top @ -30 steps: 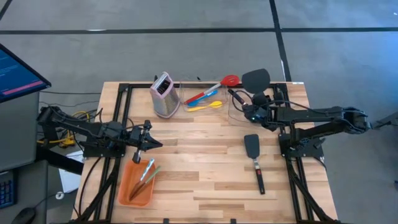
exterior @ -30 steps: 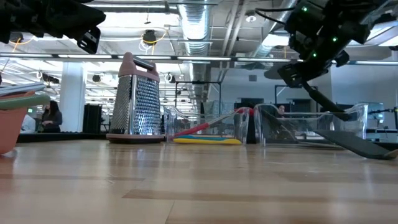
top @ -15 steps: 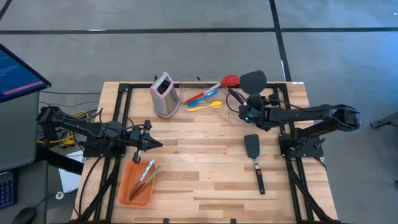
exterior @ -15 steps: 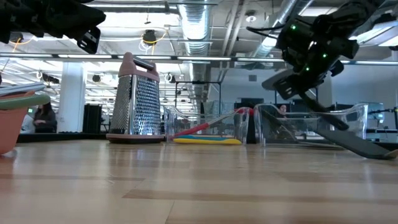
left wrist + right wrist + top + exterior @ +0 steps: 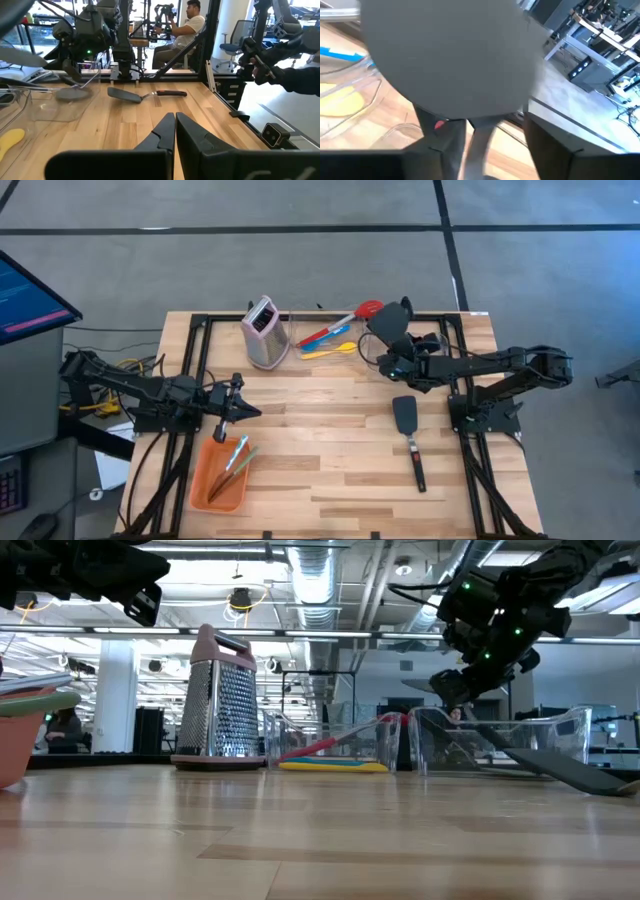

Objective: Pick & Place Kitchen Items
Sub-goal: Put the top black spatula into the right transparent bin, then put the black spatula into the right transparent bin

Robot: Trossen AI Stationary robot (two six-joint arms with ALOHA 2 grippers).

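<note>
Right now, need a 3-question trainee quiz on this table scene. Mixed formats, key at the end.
1. True or false: the box grater lies flat on its side.
2. Multiple choice: the orange tray sits nearest which gripper? A) the left gripper B) the right gripper
3. Fill in: the black spatula lying free on the bare wood has a ___ colored grip at its handle end.

Key:
1. False. In the low view it stands upright.
2. A. The tray lies just below the left gripper in the high view, on the left arm's side.
3. Black. A second dark spatula is up at the right gripper, over the clear bin.
</note>
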